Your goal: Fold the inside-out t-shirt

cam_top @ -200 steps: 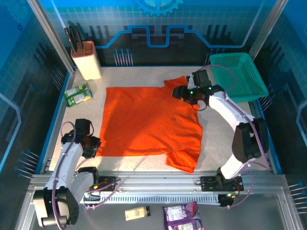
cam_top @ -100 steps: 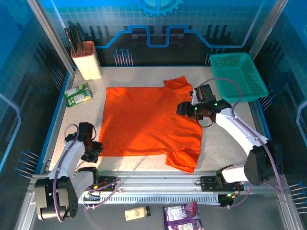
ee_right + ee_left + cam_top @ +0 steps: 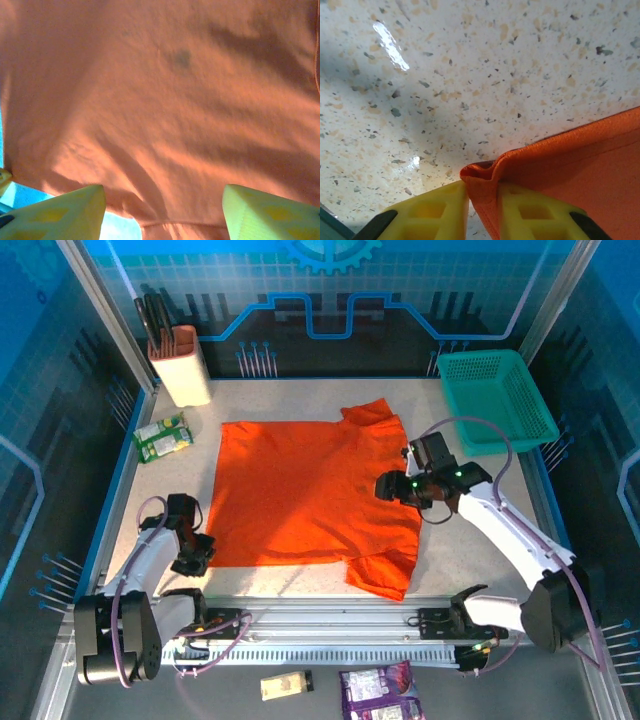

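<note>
up close, the left wrist view shows what the overhead one cannot: the left gripper (image 3: 482,192) has its yellow fingers (image 3: 435,210) part open around a folded corner of the inside-out t-shirt (image 3: 580,165), with the cloth loose between them. the right wrist view has the right gripper (image 3: 162,195) spread wide above the cloth, holding nothing. from overhead, the pale speckled table (image 3: 300,395) sits inside blue-lit walls, with a teal basket (image 3: 500,400) far right and a cream holder (image 3: 180,365) far left. the shirt lies mostly flat mid-table, bright orange-red, one sleeve towards the basket and the other at the near edge.
</note>
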Tool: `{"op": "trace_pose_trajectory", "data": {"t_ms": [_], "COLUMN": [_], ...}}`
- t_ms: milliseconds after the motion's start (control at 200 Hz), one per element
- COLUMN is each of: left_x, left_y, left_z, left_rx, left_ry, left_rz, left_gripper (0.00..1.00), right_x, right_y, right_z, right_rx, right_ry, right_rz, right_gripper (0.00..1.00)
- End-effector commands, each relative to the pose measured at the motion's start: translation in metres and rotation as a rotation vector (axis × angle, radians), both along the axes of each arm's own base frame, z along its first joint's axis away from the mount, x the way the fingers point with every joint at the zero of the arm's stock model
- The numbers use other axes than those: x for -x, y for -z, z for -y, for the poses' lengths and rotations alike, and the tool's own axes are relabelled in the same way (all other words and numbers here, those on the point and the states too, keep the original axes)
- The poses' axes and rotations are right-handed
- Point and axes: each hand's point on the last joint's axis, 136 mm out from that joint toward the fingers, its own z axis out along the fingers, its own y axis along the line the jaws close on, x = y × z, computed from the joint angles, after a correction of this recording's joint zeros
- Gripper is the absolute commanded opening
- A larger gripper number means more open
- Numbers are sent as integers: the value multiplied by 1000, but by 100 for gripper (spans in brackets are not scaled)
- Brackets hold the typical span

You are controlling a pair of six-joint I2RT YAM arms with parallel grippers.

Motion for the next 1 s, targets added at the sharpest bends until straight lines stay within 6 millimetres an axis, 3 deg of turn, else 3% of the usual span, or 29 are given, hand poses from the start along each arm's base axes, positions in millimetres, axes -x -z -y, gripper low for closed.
{"op": "trace_pose_trajectory", "data": {"t_ms": [0,100,120,240,380,470,805,996], "left_x": [4,2,2,1,2,4,10,10], "left_y": [3,2,2,-1,-4,-4,-4,-4], "left_z": [3,3,3,1,2,2,1,2], "left_rx": [20,19,18,12,11,11,5,12], "left_ry": [5,8,9,13,12,16,12,7], "left_rz": [-8,-2,-1,2,14,12,6,11], "left_gripper": [20,16,15,9,9,9,8,8], "right_x": [33,59,69,109,151,167,199,198], "right_y": [10,19,29,49,72,83,119,132], "right_z": [10,18,21,31,39,36,20,9], "right_rx": [50,97,116,171,219,210,94,0], "right_ry": [15,30,31,57,78,67,85,115], "right_rz": [-71,-121,-155,-259,-356,-406,-535,-531], "right_gripper": [64,63,63,59,55,54,49,43]}}
